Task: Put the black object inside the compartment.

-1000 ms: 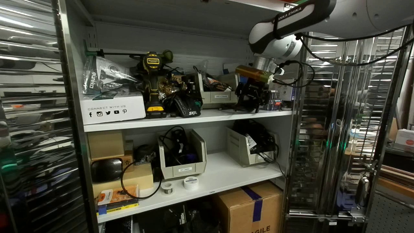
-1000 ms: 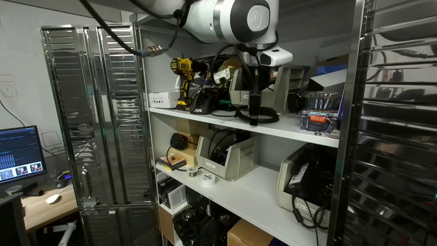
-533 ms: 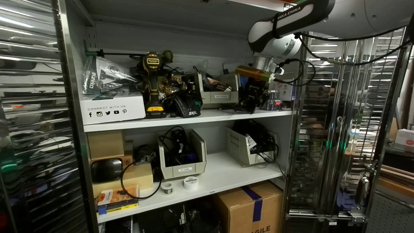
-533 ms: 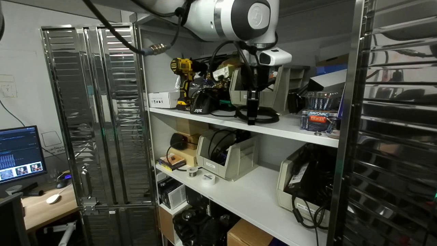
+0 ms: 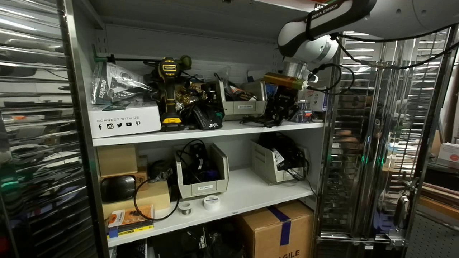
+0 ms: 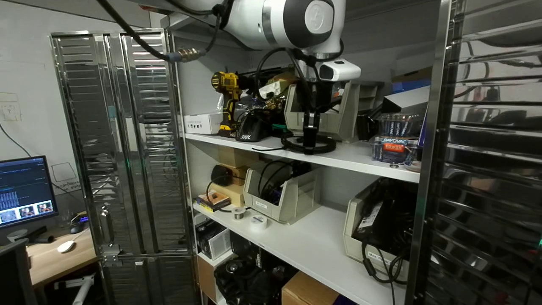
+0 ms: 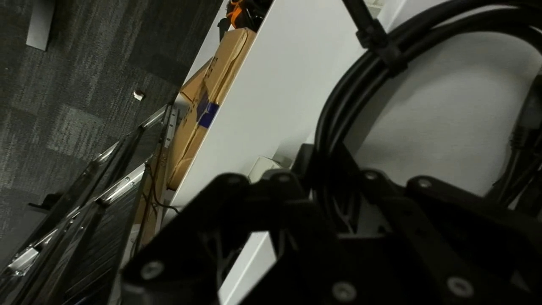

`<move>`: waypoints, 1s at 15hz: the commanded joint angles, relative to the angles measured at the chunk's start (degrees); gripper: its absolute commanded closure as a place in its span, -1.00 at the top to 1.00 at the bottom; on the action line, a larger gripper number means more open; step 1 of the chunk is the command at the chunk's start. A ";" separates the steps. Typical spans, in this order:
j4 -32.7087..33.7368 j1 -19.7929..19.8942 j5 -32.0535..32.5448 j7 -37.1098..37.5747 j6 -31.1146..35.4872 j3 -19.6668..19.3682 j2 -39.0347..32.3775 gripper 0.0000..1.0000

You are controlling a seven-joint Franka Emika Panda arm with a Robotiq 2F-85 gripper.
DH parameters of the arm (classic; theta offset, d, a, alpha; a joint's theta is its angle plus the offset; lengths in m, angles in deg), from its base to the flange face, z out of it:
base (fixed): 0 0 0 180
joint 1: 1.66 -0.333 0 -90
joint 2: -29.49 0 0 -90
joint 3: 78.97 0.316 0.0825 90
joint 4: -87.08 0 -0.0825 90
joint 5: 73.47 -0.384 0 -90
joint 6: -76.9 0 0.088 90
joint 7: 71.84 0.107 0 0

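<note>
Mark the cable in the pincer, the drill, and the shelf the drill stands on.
Cable (image 7: 340,106), in the wrist view: on its bundled loops.
Drill (image 6: 229,106), in an exterior view: on its handle.
Shelf (image 6: 356,152), in an exterior view: on its bare top.

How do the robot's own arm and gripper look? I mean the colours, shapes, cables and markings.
The arm has rounded white shells with black sections; the letters "ANKA EMIKA" show in an exterior view. A black arm cable with a metal connector runs outside. The gripper is black, with jointed links and pale round screw heads.
</note>
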 commanded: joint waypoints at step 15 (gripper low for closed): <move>-46.25 -1.82 24.71 14.42 53.18 5.18 32.04 -0.91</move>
